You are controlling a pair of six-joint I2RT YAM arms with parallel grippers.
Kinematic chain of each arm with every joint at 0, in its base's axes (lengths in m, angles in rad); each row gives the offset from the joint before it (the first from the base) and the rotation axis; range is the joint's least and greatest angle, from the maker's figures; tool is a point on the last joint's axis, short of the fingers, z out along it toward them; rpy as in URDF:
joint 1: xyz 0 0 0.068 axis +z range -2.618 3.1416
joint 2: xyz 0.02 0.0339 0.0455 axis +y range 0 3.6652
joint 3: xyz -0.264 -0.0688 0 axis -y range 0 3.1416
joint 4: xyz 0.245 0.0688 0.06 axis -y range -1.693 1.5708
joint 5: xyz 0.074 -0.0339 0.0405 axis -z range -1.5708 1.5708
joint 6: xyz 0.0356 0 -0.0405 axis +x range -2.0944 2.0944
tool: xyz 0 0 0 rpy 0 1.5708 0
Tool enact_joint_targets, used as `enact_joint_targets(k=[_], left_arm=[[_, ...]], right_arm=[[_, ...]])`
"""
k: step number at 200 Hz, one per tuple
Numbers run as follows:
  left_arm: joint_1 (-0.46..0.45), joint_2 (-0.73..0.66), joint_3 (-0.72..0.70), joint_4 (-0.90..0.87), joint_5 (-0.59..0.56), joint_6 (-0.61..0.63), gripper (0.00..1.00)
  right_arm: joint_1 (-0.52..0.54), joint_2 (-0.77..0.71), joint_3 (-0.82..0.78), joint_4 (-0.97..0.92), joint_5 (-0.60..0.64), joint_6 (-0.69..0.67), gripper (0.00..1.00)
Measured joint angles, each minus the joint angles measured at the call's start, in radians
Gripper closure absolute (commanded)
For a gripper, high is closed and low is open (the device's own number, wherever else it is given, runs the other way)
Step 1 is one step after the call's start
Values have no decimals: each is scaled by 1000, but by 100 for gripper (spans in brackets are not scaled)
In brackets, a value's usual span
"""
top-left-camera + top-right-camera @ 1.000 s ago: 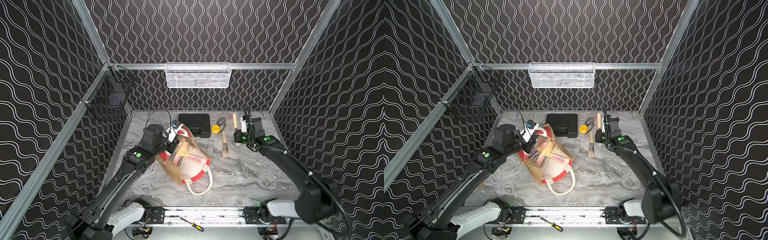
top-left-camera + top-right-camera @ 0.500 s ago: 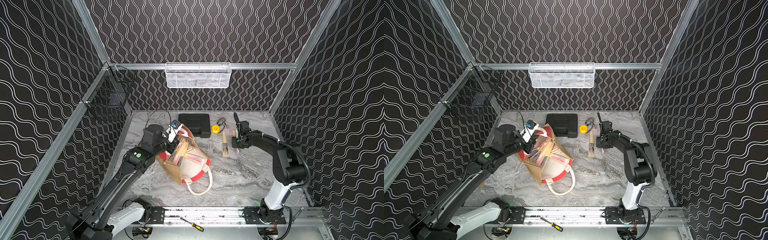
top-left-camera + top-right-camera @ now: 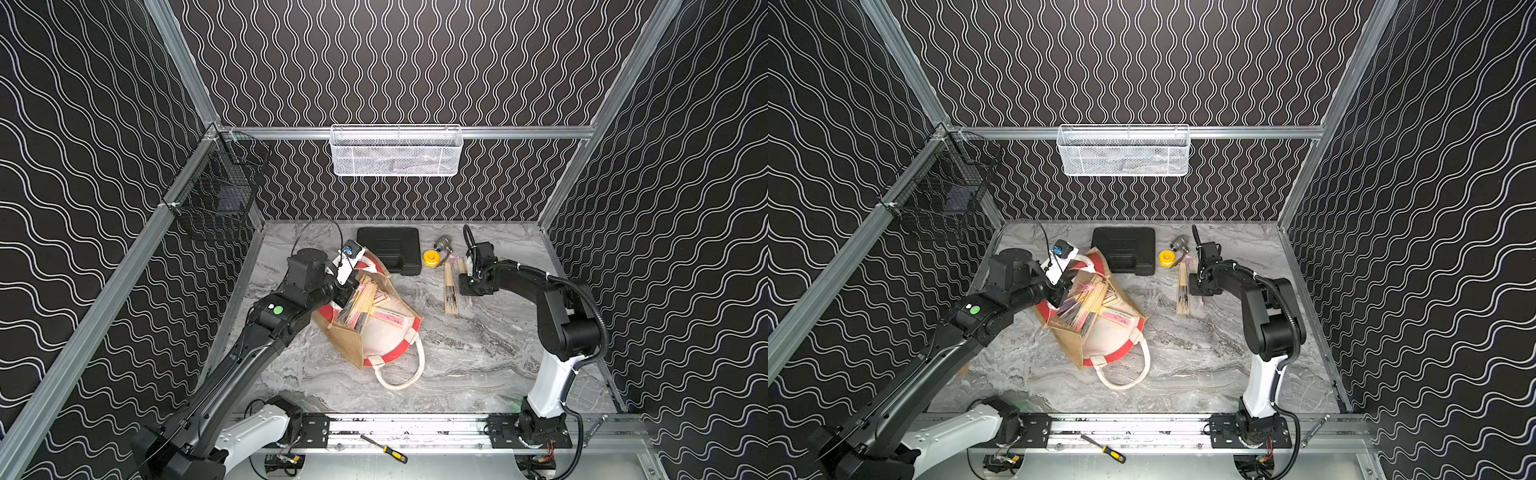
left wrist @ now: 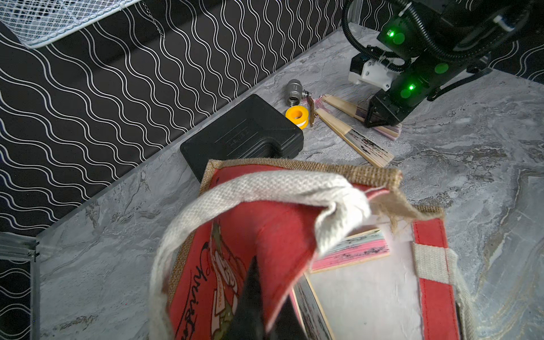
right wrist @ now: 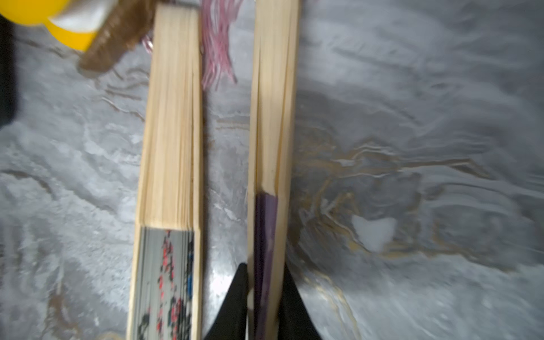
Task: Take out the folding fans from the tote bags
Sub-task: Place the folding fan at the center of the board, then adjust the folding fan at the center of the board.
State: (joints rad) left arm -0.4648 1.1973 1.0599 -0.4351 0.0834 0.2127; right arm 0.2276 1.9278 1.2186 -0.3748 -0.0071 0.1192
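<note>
The right gripper [image 5: 264, 269] clasps the purple fan [image 5: 270, 132], which lies on the worktop [image 3: 478, 365] near its far edge; I judge it must next let go. The left gripper [image 4: 265, 294] pinches the tote bag [image 3: 390, 345], with other fans [image 3: 361, 303] inside.

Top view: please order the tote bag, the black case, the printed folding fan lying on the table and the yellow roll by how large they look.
1. tote bag
2. black case
3. printed folding fan, long but slim
4. yellow roll
All four lie on the same table, so nearness hardly affects this order.
</note>
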Motion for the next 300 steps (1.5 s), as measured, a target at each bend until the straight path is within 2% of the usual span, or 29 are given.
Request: enact_joint_targets(k=[45,98,140,156,193,213,300], left_arm=[[0,0,0,0,2,0,100],[0,0,0,0,3,0,100],[-1,0,0,0,3,0,100],[-1,2,0,0,3,0,100],[-2,3,0,1,3,0,100],[-5,3,0,1,2,0,100],[-7,5,0,2,2,1,100]], right_arm=[[1,12,5,16,-20,-3,73],[2,0,9,5,-3,2,45],[2,-87,4,-14,40,27,41],[5,-110,0,-16,51,31,46],[9,-114,2,-18,24,48,68],[9,-90,12,-24,21,53,76],[12,-8,25,-37,55,76,91]])
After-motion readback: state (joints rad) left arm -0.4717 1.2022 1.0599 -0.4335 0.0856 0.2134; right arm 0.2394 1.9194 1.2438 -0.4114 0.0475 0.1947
